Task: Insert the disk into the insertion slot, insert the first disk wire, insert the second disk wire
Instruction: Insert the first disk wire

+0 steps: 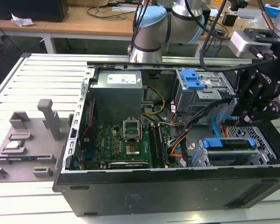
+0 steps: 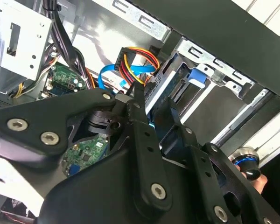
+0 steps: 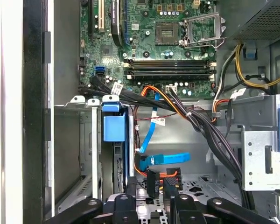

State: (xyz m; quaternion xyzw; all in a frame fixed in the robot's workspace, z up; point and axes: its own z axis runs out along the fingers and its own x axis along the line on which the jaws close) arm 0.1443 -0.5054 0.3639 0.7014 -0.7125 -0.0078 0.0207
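Gripper (image 3: 152, 195), hold undeterminable, sat close by second disk wire (image 3: 167, 158), just beside the disk (image 3: 115, 128). That disk lay seated in insertion slot (image 1: 263, 140). Exterior view showed slot's perforated wall; first wrist view, wire's run from motherboard (image 3: 168, 28).

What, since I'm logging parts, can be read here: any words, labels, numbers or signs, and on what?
No text is legible.
On the power supply, the white label: print too small to read.
On the black cable bundle, the white tags: too blurred to read.
On the motherboard, the markings: too small to read.
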